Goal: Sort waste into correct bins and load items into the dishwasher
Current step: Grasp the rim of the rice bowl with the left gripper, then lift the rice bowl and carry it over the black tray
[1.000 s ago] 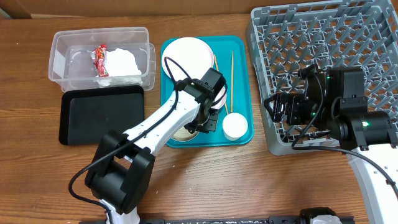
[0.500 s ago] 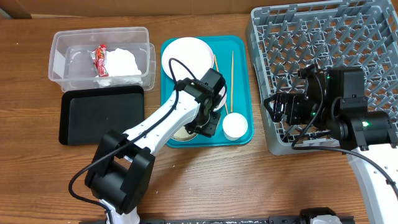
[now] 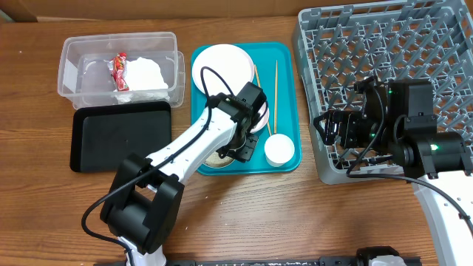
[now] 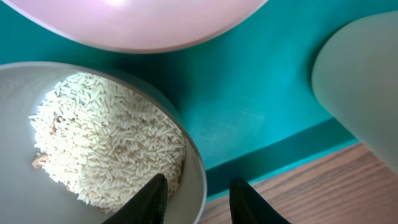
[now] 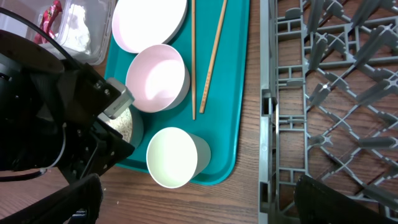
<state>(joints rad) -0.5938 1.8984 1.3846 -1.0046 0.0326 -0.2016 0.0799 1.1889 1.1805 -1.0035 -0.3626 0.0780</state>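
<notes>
**Left hand straddles the rim of the rice bowl**

The round grey-green bowl (image 4: 15,118) sits at the near left corner of the flat teal plastic tray (image 3: 287,96), with a heap of loose white rice grains (image 4: 106,143) inside it. The left hand (image 4: 198,183) is partly spread across the bowl's rim, one finger inside and one outside; neither appears to touch it.

Also on the tray:
- the small white bowl (image 5: 157,78), just behind the grey-green one
- the round white plate (image 5: 149,22), at the far left corner
- the small white cup (image 5: 177,157), by the near edge
- two thin wooden chopsticks (image 5: 193,56), lying lengthwise on the right half

Right of the tray stands the large square grey plastic dish rack (image 3: 369,66). The right hand (image 5: 198,183) hovers over its tray-side edge, spread wide and holding nothing.

Left of the tray, the clear rectangular plastic tub (image 3: 74,52) holds the small red-and-white wrapper (image 3: 118,70) and the crumpled white paper napkin (image 3: 144,74). The shallow black rectangular tray (image 3: 122,137) lies just in front of the tub on the wooden worktop (image 3: 295,214).
</notes>
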